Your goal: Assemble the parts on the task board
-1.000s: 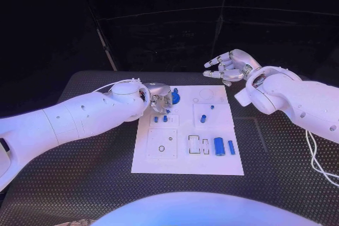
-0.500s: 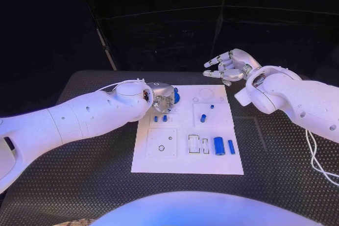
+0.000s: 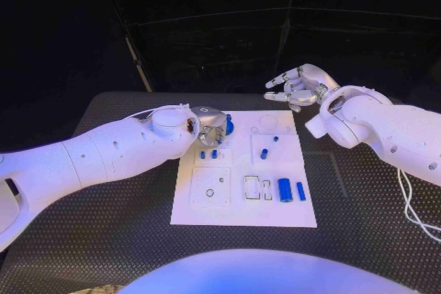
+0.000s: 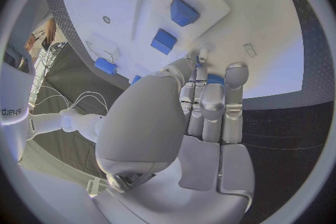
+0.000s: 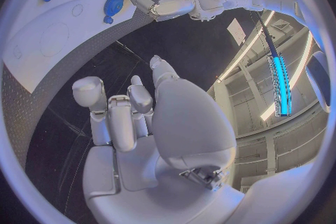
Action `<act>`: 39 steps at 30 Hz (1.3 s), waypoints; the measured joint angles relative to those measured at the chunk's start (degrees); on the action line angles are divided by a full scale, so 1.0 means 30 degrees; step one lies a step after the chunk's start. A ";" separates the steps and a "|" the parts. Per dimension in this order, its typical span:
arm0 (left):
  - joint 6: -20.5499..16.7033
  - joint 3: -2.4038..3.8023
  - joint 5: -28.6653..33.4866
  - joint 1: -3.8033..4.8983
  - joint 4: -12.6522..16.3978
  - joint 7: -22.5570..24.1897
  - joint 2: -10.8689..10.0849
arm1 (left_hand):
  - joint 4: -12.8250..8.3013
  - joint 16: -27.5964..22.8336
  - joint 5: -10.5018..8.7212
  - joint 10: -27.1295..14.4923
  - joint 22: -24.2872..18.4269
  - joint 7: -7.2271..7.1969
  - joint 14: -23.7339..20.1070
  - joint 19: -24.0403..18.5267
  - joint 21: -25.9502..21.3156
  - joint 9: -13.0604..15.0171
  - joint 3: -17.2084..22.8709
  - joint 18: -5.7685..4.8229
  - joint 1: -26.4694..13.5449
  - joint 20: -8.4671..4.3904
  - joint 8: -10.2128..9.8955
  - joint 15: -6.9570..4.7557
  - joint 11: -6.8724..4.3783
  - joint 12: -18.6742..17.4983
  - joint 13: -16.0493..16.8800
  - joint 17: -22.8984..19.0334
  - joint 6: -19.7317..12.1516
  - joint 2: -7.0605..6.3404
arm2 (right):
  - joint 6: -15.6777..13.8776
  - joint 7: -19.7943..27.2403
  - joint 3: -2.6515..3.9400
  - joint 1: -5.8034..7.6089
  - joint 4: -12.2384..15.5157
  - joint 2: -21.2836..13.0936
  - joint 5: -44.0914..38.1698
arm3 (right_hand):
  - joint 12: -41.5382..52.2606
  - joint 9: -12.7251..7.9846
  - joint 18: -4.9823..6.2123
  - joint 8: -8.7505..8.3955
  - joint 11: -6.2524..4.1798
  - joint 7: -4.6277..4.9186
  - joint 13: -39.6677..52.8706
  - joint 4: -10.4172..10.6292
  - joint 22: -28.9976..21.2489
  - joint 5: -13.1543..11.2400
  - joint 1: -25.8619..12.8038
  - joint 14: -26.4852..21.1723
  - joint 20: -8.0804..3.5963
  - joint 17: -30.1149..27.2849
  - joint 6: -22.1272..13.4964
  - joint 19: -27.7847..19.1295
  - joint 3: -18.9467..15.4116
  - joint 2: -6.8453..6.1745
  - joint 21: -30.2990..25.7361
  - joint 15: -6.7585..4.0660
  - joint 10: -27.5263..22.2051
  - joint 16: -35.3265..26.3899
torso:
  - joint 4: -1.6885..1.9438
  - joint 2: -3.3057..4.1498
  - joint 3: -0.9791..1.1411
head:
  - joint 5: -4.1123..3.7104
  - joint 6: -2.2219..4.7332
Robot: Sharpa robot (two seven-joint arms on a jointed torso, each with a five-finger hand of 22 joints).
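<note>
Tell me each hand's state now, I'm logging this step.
Left hand: over the white task board, fingers beside a round blue part; any grasp cannot be told.
Right hand: open, holding nothing.

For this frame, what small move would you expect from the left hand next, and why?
Probably a slight lowering of the left robot hand onto the round blue disc part at the far end of the white task board. Its fingers hang right beside the disc, apparently holding nothing; the right robot hand hovers off the board.

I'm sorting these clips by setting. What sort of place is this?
Probably a robotics lab or test hall. A white task board with small blue parts lies on a black table against a dark backdrop, and the right wrist view shows a high industrial ceiling with strip lights.
</note>
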 measured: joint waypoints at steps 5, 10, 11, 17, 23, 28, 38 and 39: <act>-0.0118 -0.0010 -0.0291 -0.0007 0.0039 -0.0061 -0.0079 | 0.0191 0.0000 0.0000 -0.0178 -0.0001 0.0174 0.0072 0.0011 0.0000 -0.0085 -0.0190 -0.0001 -0.0325 0.0011 -0.0240 0.0072 0.0177 -0.0224 -0.0136 -0.0024 -0.0372 -0.0325 | 0.0018 -0.0009 -0.0001 0.0000 -0.0004 -0.0001 0.0000 | 0.0000 -0.0001 0.0000 0.0000 0.0000 0.0000 -0.0001 0.0000 -0.0001 0.0000 0.0000 0.0000 0.0000 -0.0001 0.0000 0.0000 0.0000 0.0000 0.0000 0.0000 0.0000 0.0000 | 0.0002 -0.0002 -0.0005 | -0.0002 -0.0013; -0.0219 -0.0014 -0.0458 -0.0012 0.0058 -0.0173 -0.0133 | 0.0324 -0.0001 0.0000 -0.0266 -0.0025 0.0302 0.0071 0.0071 0.0000 -0.0110 -0.0323 -0.0001 -0.0449 0.0071 -0.0290 0.0072 0.0264 -0.0341 -0.0228 -0.0096 -0.0640 -0.0449 | 0.0031 -0.0017 -0.0002 0.0000 -0.0006 -0.0001 0.0000 | 0.0000 0.0001 0.0000 0.0000 0.0000 0.0000 -0.0002 0.0000 -0.0001 0.0000 0.0000 0.0000 0.0000 -0.0002 0.0000 0.0000 0.0000 0.0000 0.0000 0.0000 0.0000 0.0000 | 0.0002 -0.0002 -0.0005 | 0.0029 -0.0015; -0.0230 -0.0015 -0.0479 -0.0013 0.0060 -0.0198 -0.0140 | 0.0324 -0.0001 0.0000 -0.0310 -0.0034 0.0303 0.0072 0.0071 0.0000 -0.0110 -0.0323 -0.0001 -0.0449 0.0071 -0.0290 0.0072 0.0308 -0.0342 -0.0226 -0.0097 -0.0640 -0.0449 | 0.0033 -0.0018 -0.0002 0.0000 -0.0007 -0.0001 0.0000 | 0.0000 0.0000 -0.0001 0.0000 0.0000 0.0000 -0.0003 0.0000 0.0000 0.0000 0.0000 0.0000 0.0000 -0.0003 0.0000 0.0000 0.0000 0.0000 0.0000 0.0000 0.0000 0.0000 | 0.0004 -0.0002 -0.0005 | 0.0033 -0.0007; -0.0248 -0.0018 -0.0578 -0.0016 0.0073 -0.0314 -0.0148 | 0.0376 0.0000 0.0000 -0.0313 -0.0044 0.0239 0.0140 0.0071 -0.0040 -0.0109 -0.0374 -0.0001 -0.0527 0.0071 -0.0290 0.0141 0.0310 -0.0343 -0.0221 -0.0117 -0.0710 -0.0527 | 0.0044 -0.0027 -0.0003 -0.0001 -0.0009 -0.0001 0.0000 | 0.0000 0.0000 0.0001 0.0000 0.0000 -0.0071 -0.0003 0.0000 -0.0001 0.0000 -0.0004 0.0000 0.0000 -0.0003 0.0071 0.0000 0.0000 0.0004 0.0000 0.0000 0.0000 0.0000 | 0.0004 -0.0002 -0.0005 | 0.0038 -0.0002; -0.0224 -0.0015 -0.0666 -0.0016 0.0021 -0.0427 -0.0035 | 0.0376 0.0002 0.0000 -0.0164 -0.0043 0.0135 0.0139 0.0138 -0.0079 0.0000 -0.0373 0.0000 -0.0489 0.0138 -0.0100 0.0141 0.0162 -0.0343 -0.0172 -0.0104 -0.0310 -0.0489 | 0.0056 -0.0035 -0.0004 -0.0002 -0.0010 -0.0001 0.0000 | -0.0001 0.0001 -0.0001 -0.0001 0.0000 -0.0070 -0.0005 0.0000 0.0000 0.0000 -0.0105 0.0000 0.0000 -0.0004 0.0071 0.0000 0.0000 0.0105 0.0000 0.0000 0.0000 0.0000 | 0.0004 0.0002 -0.0005 | 0.0040 -0.0020; -0.0182 -0.0010 -0.0746 -0.0006 -0.0071 -0.0463 0.0080 | 0.0540 0.0092 -0.0015 0.0246 0.0049 -0.0141 0.0149 0.0228 -0.0079 0.0105 -0.0209 0.0001 -0.0251 0.0049 0.0154 0.0130 -0.0043 -0.0154 -0.0109 -0.0040 0.0265 -0.0258 | 0.0068 -0.0043 -0.0004 -0.0002 -0.0010 -0.0001 0.0000 | 0.0000 0.0000 -0.0001 -0.0001 0.0000 -0.0071 0.0016 0.0000 0.0000 0.0000 -0.0105 0.0000 0.0000 -0.0004 0.0071 0.0000 0.0000 0.0105 0.0000 0.0000 0.0000 0.0000 | 0.0002 0.0004 -0.0004 | 0.0020 -0.0042; -0.0147 -0.0105 -0.0863 0.0026 -0.0184 -0.0388 0.0213 | 0.0454 0.0204 -0.0151 0.0962 0.0344 -0.0362 0.0382 0.0504 0.0179 0.0172 0.0442 0.0001 0.0251 -0.0225 0.0452 -0.0103 -0.0347 -0.0074 -0.0082 0.0078 0.1021 0.0229 | 0.0104 -0.0059 -0.0005 -0.0002 -0.0008 -0.0006 0.0000 | 0.0017 0.0000 0.0000 0.0096 0.0000 -0.0139 0.0014 0.0000 -0.0001 0.0000 -0.0104 0.0000 0.0000 -0.0005 0.0139 0.0000 0.0000 0.0104 0.0000 0.0001 0.0000 0.0000 | 0.0002 0.0002 -0.0004 | -0.0007 -0.0088; -0.0152 -0.0119 -0.0879 0.0029 -0.0184 -0.0367 0.0218 | 0.0457 0.0204 -0.0154 0.0990 0.0381 -0.0391 0.0381 0.0504 0.0179 0.0177 0.0534 0.0001 0.0269 -0.0225 0.0488 -0.0103 -0.0375 -0.0074 -0.0086 0.0083 0.1096 0.0269 | 0.0109 -0.0060 -0.0006 -0.0002 -0.0008 -0.0006 0.0000 | 0.0072 0.0000 -0.0002 0.0096 0.0000 -0.0139 0.0014 0.0000 0.0000 0.0000 -0.0104 0.0000 0.0000 -0.0006 0.0139 0.0000 0.0000 0.0104 0.0000 0.0000 0.0000 0.0000 | 0.0002 0.0002 -0.0004 | -0.0011 -0.0090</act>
